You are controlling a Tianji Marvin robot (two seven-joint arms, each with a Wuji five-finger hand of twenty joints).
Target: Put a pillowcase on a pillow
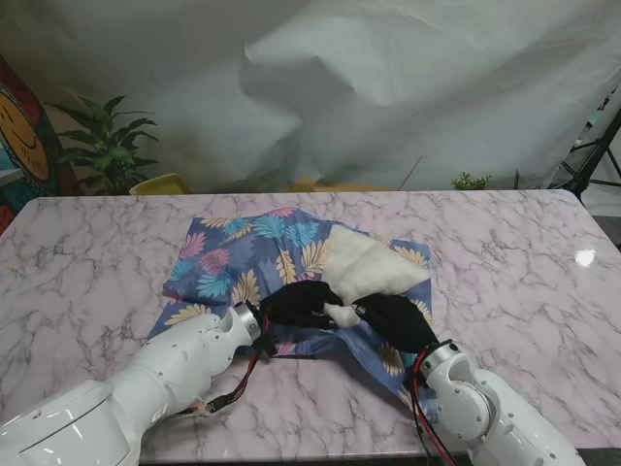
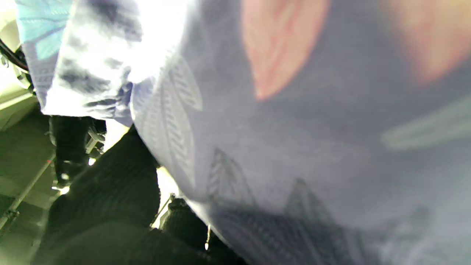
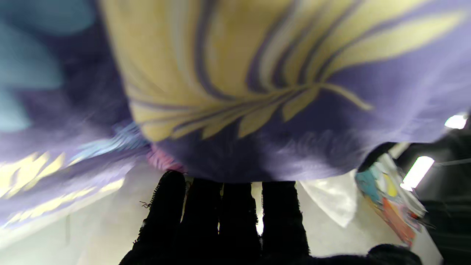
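Note:
A blue floral pillowcase [image 1: 243,267] lies spread in the middle of the marble table [image 1: 87,252]. The white pillow [image 1: 369,267] shows at its right side, partly inside it. My two black-gloved hands meet at the pillowcase's near edge. The left hand [image 1: 301,303] is curled on the fabric there, next to a white pillow corner [image 1: 342,314]. In the left wrist view the pillowcase [image 2: 294,129] drapes close over the dark fingers [image 2: 110,191]. The right hand [image 1: 396,320] is raised at the near right flap. Its straight fingers [image 3: 228,221] reach the pillowcase [image 3: 257,92] edge, and their tips are hidden.
A white sheet [image 1: 388,87] hangs behind the table. A potted plant [image 1: 107,146] and a yellow object [image 1: 160,183] stand beyond the far left edge, and a tripod leg [image 1: 594,155] at the far right. Bare marble lies on both sides of the pillowcase.

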